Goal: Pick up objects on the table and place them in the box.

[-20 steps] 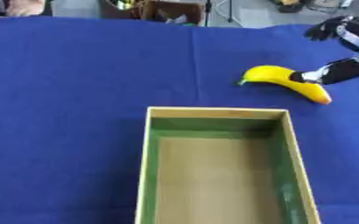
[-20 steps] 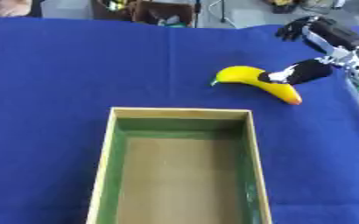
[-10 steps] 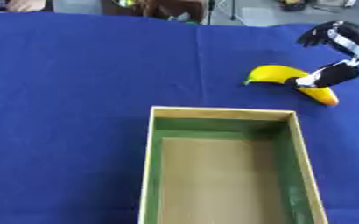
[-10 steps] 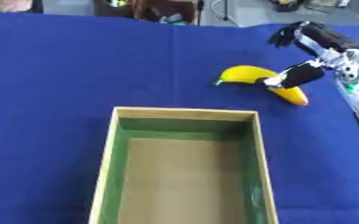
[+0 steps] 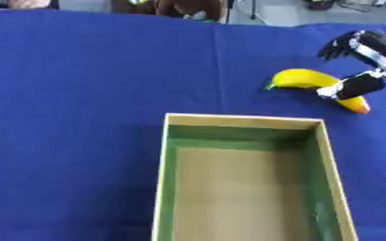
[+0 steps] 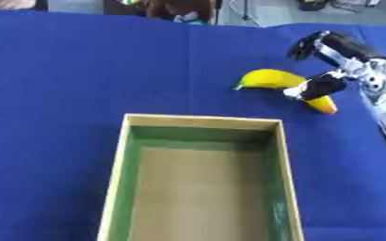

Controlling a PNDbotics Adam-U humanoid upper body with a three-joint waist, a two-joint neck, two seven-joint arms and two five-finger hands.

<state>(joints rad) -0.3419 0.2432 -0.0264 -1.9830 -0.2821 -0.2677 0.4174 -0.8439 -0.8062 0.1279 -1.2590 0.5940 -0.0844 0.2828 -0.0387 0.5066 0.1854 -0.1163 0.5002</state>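
A yellow banana (image 6: 266, 78) lies on the blue tablecloth (image 6: 81, 70), just beyond the far right corner of the box. My right hand (image 6: 349, 56) comes in from the right edge and is over the banana's right end. Its black thumb (image 6: 320, 87) lies across the banana's near side, hiding part of it. The fingers (image 6: 310, 45) arch above and behind the fruit, apart from it, so the hand is open. The open wooden box (image 6: 200, 121) with green inner walls stands at the lower middle, nothing inside. My left hand shows in neither view.
The cloth stretches bare to the left of the box and the banana. Dark things and stand legs (image 6: 176, 9) show past the table's far edge.
The whole picture has shifted a little, so the camera moved. My right hand stays at the banana's right end with the thumb against it; the banana has not visibly moved on the cloth.
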